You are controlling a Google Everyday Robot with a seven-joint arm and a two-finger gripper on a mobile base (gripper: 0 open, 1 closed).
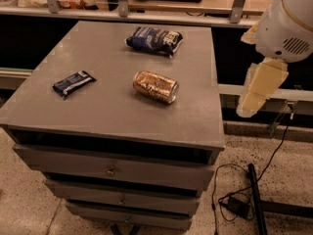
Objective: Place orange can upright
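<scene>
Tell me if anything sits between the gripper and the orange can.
Nothing visible does. The gripper hangs beyond the right edge of the cabinet; the orange can lies on its side on top, with only bare surface between them. The blue snack bag sits behind the can and the dark bar to its left, both off that line.

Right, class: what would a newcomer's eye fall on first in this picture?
The shiny orange can lies on its side near the middle of the grey cabinet top. A dark blue snack packet sits behind it, and a smaller dark blue packet lies toward the left edge. At the picture's right edge, the robot's pale gripper hangs beside the cabinet, well clear of the can.
</scene>
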